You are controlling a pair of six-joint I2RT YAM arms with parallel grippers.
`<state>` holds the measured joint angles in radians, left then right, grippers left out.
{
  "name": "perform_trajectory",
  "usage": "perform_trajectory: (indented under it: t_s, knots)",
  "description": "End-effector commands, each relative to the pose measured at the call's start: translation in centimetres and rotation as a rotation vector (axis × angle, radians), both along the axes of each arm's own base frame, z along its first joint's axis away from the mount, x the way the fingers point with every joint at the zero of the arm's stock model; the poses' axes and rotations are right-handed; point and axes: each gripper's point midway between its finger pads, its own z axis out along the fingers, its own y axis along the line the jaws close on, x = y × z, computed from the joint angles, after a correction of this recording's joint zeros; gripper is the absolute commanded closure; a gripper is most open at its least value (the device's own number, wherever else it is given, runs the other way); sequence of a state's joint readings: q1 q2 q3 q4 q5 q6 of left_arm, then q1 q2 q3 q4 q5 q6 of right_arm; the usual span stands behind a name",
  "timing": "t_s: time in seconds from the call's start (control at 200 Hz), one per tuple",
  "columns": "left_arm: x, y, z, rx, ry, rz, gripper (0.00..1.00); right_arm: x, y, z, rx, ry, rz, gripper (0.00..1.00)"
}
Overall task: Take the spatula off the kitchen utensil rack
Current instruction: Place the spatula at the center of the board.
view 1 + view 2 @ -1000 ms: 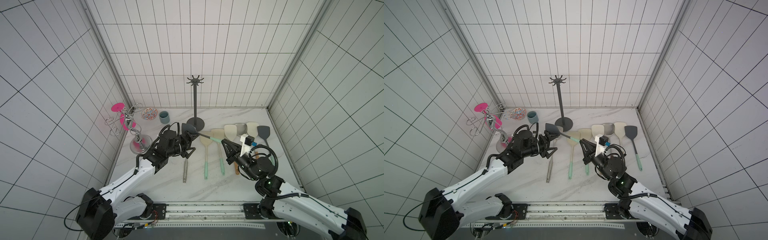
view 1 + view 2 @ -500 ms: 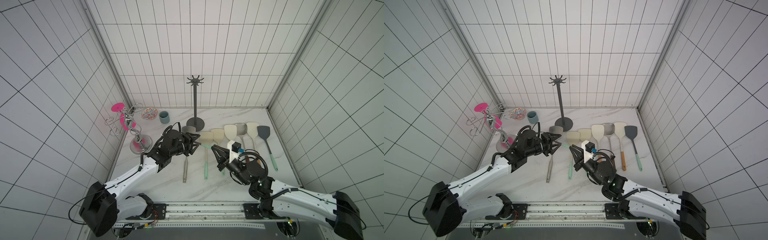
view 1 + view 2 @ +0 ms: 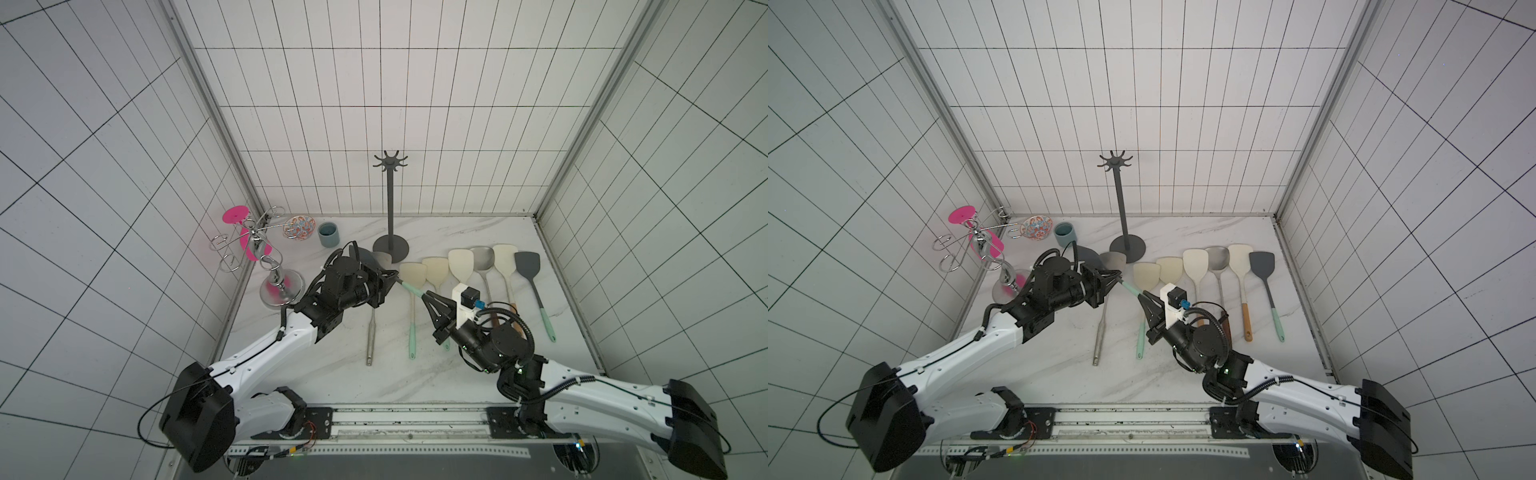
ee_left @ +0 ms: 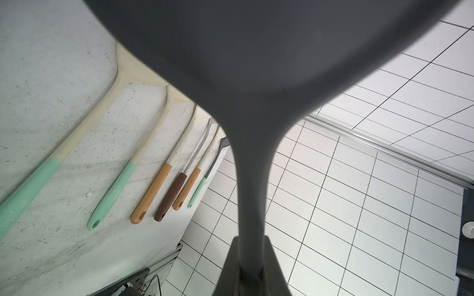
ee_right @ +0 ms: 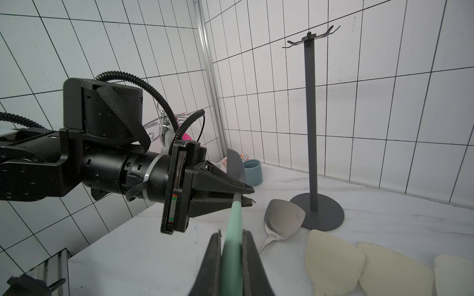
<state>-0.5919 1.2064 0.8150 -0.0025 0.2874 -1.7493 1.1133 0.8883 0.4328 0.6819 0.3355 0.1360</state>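
Marble worktop [image 3: 395,386] lies under the spatula [image 3: 409,286], off the bare rack [image 3: 390,208] at upper centre, with my left fingers [image 3: 386,277] clamped on its neck and right fingers [image 3: 431,300] on its handle mid-frame; I'd test the left grip before loosening the right.

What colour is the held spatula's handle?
Mint green: spatula handle shows best in the right wrist view.

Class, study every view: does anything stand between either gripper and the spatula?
Nothing visible does. The left gripper is shut on the dark neck of the spatula, and the right gripper is shut on its mint handle, so they hold it between them. The kitchen utensil rack has bare hooks.
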Motion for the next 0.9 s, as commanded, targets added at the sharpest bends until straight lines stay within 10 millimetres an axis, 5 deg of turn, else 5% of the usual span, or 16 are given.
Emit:
perform_trajectory:
  t_s: [0.0,0.155,0.375,0.615,0.895]
  knots:
    - [0.6,1.6,-1.3,0.124,-0.021,0.031,1.0,-0.5,-1.0,3.0,0.107,-0.047,-0.01,0.96]
    - [1.3,3.6,-0.9,0.237,-0.086,0.046,1.0,-0.3,-1.4,0.5,-0.023,0.008,-0.029,0.51]
    - [1.9,6.8,-1.3,0.574,-0.226,-0.003,1.0,0.8,-4.9,-3.7,-0.205,0.106,-0.185,0.2]
    - [1.8,9.7,-1.9,0.984,-0.408,-0.154,1.0,3.2,-7.6,-7.4,-0.219,0.296,-0.237,0.0]
    - [1.0,14.5,-3.9,1.364,-0.434,-0.233,1.0,4.6,-9.7,-10.7,-0.185,0.382,-0.271,0.01]
